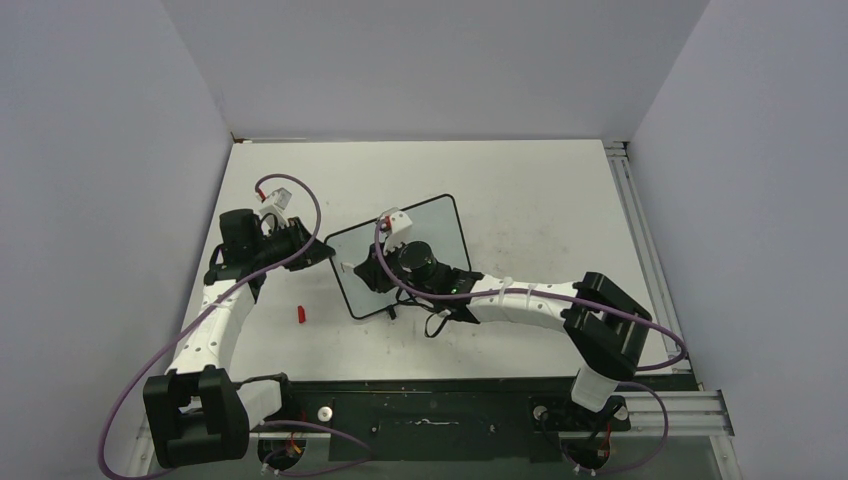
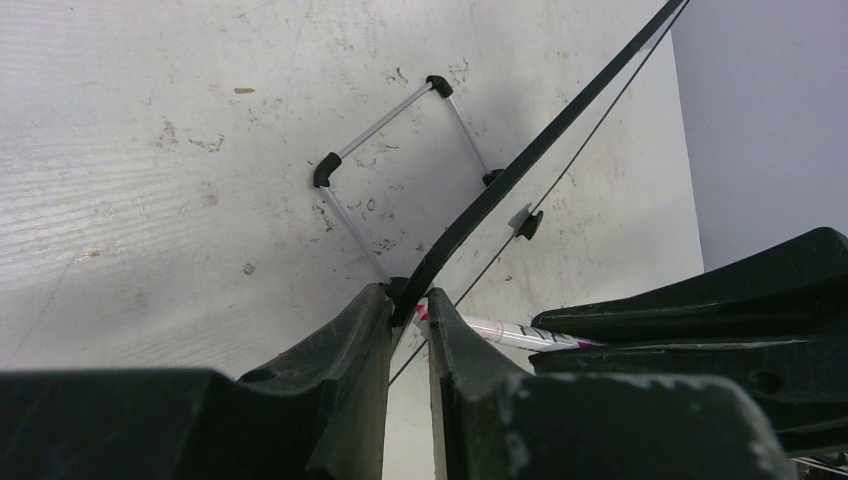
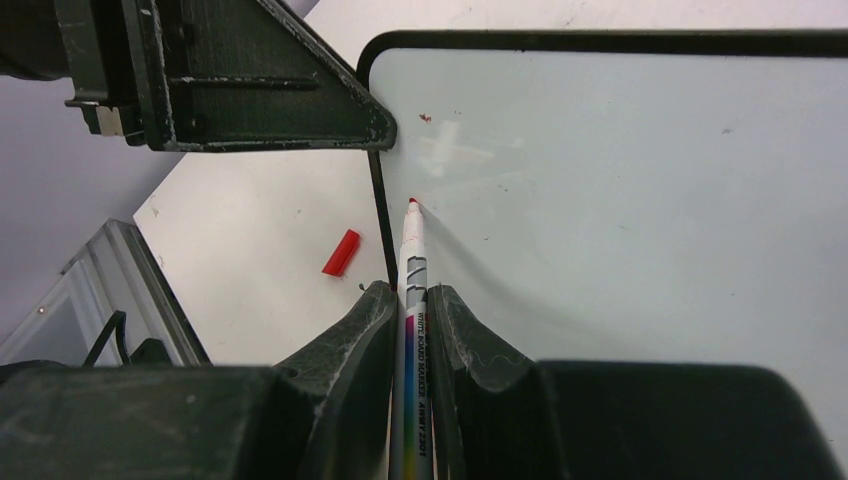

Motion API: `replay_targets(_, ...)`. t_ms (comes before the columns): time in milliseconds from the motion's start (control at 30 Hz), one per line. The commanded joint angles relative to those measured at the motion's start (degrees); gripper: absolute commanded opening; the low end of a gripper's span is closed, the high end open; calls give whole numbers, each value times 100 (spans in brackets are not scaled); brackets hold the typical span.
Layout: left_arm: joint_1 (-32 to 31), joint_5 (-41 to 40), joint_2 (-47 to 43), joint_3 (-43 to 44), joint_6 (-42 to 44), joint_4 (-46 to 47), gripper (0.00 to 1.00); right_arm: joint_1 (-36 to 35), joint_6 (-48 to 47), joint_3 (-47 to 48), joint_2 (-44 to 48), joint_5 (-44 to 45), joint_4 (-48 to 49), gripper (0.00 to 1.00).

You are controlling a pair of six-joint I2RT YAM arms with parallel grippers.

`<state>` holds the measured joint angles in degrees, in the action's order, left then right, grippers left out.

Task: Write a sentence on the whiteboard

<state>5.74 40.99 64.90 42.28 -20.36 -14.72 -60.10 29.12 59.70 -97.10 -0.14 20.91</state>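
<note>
The whiteboard [image 1: 430, 225] lies mid-table, turned at an angle. In the right wrist view its face [image 3: 620, 180] is blank apart from a small red speck [image 3: 425, 118]; no sentence shows. My left gripper [image 1: 325, 250] is shut on the board's black frame edge [image 2: 520, 170], pinched between its fingertips [image 2: 408, 300]. My right gripper [image 3: 408, 295] is shut on a white marker [image 3: 411, 250] over the board [image 1: 365, 270]. The marker's red tip [image 3: 412, 202] sits at the board's face just inside its left edge. The marker also shows in the left wrist view [image 2: 520, 332].
The marker's red cap [image 1: 300, 314] lies on the table left of the board, also in the right wrist view [image 3: 341, 252]. A white rod frame with black corners [image 2: 390, 150] shows by the board's edge. An aluminium rail [image 1: 640, 230] runs along the table's right side.
</note>
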Motion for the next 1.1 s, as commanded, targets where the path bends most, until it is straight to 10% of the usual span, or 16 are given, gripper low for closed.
replay_targets(0, 36, 183, -25, 166, -12, 305, 16, 9, -138, 291, -13, 414, 358, 5)
replay_targets(1067, 31, 173, -65, 149, -21, 311, 14, 0, -13, -31, 87, 542, 508, 5)
